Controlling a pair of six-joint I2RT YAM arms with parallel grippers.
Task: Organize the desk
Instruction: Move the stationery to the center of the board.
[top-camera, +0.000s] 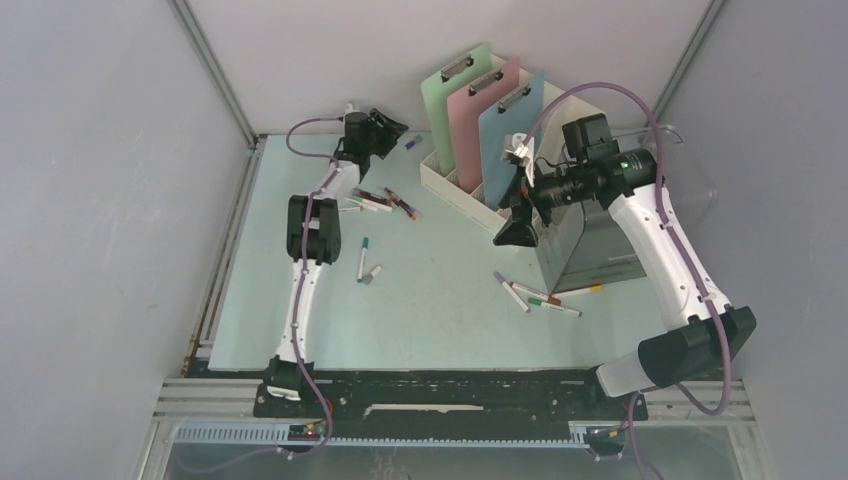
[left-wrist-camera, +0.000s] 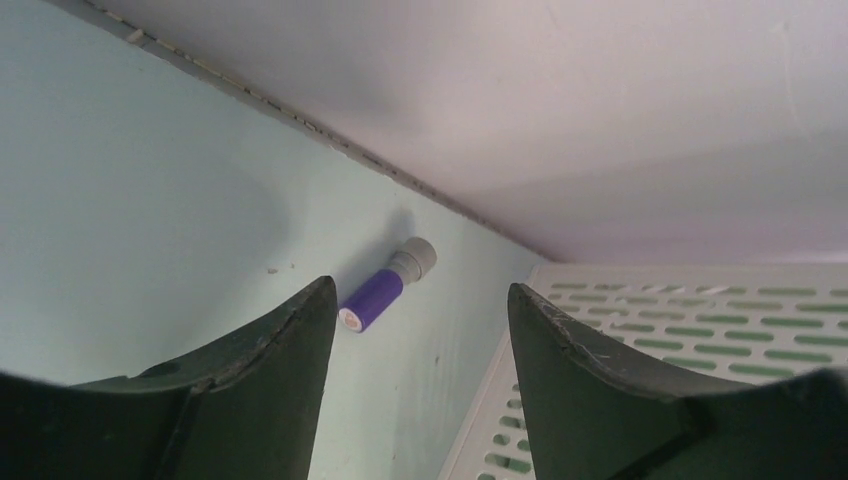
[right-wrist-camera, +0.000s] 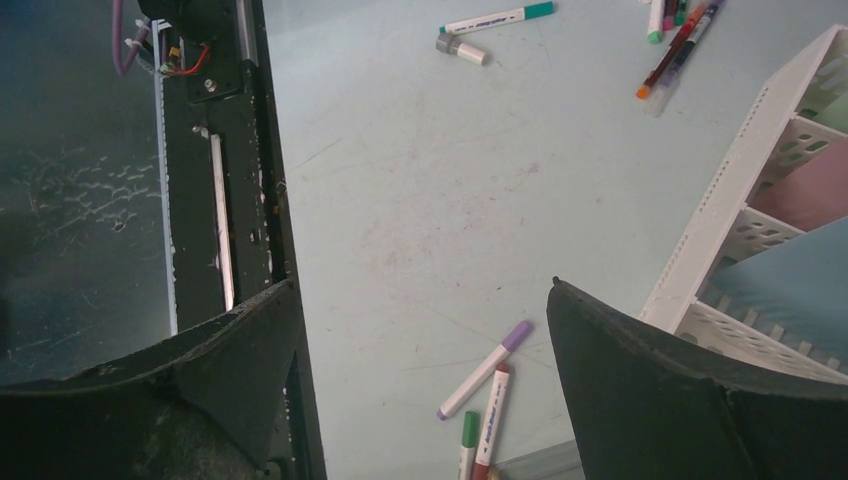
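Note:
The desk (top-camera: 440, 320) is a pale mint-blue tabletop with markers scattered on it. My left gripper (top-camera: 388, 128) is open and empty at the far back edge. In the left wrist view its jaws (left-wrist-camera: 420, 300) stand apart, low over the desk, with a short purple marker piece with a grey end (left-wrist-camera: 385, 290) lying just ahead of them, apart from both. My right gripper (top-camera: 515, 228) is open and empty, held above the desk beside the white file rack (top-camera: 455, 185). In the right wrist view (right-wrist-camera: 420, 300) purple (right-wrist-camera: 485, 370), red (right-wrist-camera: 492, 420) and green (right-wrist-camera: 468, 440) markers lie below it.
The rack holds green (top-camera: 450, 95), pink (top-camera: 483, 110) and blue (top-camera: 510, 130) clipboards. A clear plastic box (top-camera: 585, 250) stands right of centre. Several markers lie by the left arm (top-camera: 385, 200); a teal marker (top-camera: 362, 247) and a grey cap (top-camera: 371, 273) lie mid-desk. Walls close the back and sides.

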